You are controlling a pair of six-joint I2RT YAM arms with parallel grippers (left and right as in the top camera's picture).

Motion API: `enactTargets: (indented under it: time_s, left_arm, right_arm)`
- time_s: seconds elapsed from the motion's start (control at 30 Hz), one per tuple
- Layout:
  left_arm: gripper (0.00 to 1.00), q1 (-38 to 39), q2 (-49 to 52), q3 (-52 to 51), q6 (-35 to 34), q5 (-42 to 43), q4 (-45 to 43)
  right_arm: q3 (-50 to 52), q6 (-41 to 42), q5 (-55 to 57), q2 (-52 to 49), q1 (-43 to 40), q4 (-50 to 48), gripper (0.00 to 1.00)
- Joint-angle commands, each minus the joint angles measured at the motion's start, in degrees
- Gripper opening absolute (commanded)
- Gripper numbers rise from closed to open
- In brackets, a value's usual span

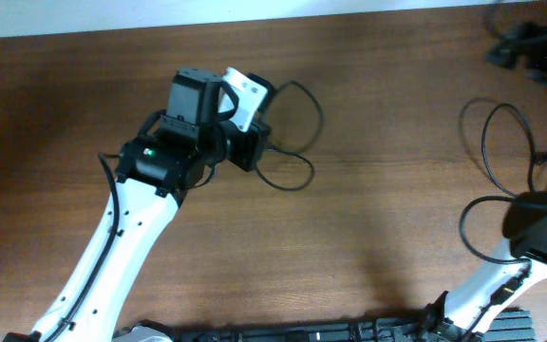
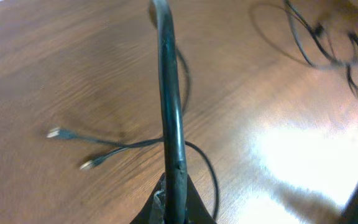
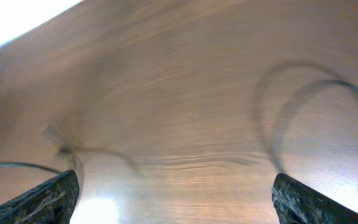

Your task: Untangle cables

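Note:
My left gripper (image 2: 176,208) is shut on a thin black cable (image 2: 168,93) that rises straight up from between its fingers. Lower strands of the same cable (image 2: 135,145) hang above the wood and end in two small plugs (image 2: 55,132) at the left. From overhead, the left gripper (image 1: 248,144) sits at the table's upper middle with a cable loop (image 1: 297,133) beside it. My right gripper (image 3: 176,199) is open over bare wood, nothing between its fingers. Blurred cable loops (image 3: 291,99) lie ahead to its right; overhead they show as loops (image 1: 501,157) near the right arm (image 1: 539,223).
My right gripper, dark with a green light (image 1: 535,47), is above the far right corner of the wooden table (image 1: 397,237). Another blurred cable tangle (image 2: 322,43) shows at the upper right of the left wrist view. A dark strip (image 1: 349,332) runs along the front edge.

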State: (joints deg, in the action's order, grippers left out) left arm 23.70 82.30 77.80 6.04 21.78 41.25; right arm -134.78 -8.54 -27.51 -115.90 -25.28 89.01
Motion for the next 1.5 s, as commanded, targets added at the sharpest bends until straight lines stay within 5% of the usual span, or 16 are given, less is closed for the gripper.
enactTargets:
  time_s: [0.0, 0.3, 0.8, 0.97, 1.03, 1.13, 1.23, 1.27, 1.3, 1.33, 1.37, 1.47]
  left_arm:
    - [0.0, 0.55, 0.35, 0.57, 12.66, 3.52, -0.26]
    - [0.0, 0.52, 0.35, 0.57, 34.38, 3.5, -0.35]
    - [0.0, 0.55, 0.35, 0.57, 40.61, 7.61, -9.7]
    - [0.0, 0.55, 0.35, 0.57, 40.57, 10.64, -9.94]
    - [0.0, 0.55, 0.35, 0.57, 40.57, 10.69, -9.9]
    - [0.0, 0.55, 0.35, 0.57, 40.59, 13.33, -9.97]
    - [0.0, 0.55, 0.35, 0.57, 40.57, 13.6, -9.92]
    - [0.04, 0.55, 0.35, 0.57, 40.57, 13.6, -9.9]
    - [0.22, 0.55, 0.35, 0.57, 40.54, 13.6, -9.57]
    - [0.71, 0.55, 0.35, 0.57, 40.54, 13.6, -9.09]
    - [0.99, 0.55, 0.35, 0.57, 40.54, 13.6, -8.76]
    - [0.99, 0.55, 0.35, 0.57, 40.57, 13.55, -6.93]
  right_arm:
    - [-0.15, -11.65, -2.27, 0.02, 7.65, 1.2, 0.98]
    - [-0.11, -36.68, -2.32, 0.02, 22.73, 7.96, 0.99]
    - [-0.11, -48.63, -7.06, 0.02, 35.58, 8.31, 1.0]
    - [-0.11, -49.75, -7.39, 0.02, 38.14, 8.31, 0.6]
    - [-0.11, -49.75, -7.96, 0.02, 38.82, 8.31, 0.31]
    - [-0.11, -49.75, -8.33, 0.02, 39.26, 8.31, 0.24]
    - [-0.11, -49.72, -8.31, 0.02, 39.26, 8.31, 0.04]
    - [-0.11, -49.72, -8.31, 0.02, 39.23, 8.31, 0.04]
    - [-0.11, -49.72, -8.31, 0.02, 39.23, 8.31, 0.04]
    - [-0.11, -49.72, -8.31, 0.02, 39.17, 8.26, 0.04]
    - [-0.11, -49.7, -8.24, 0.02, 39.01, 8.07, 0.04]
    - [-0.11, -49.29, -7.26, 0.02, 37.55, 7.63, 0.04]
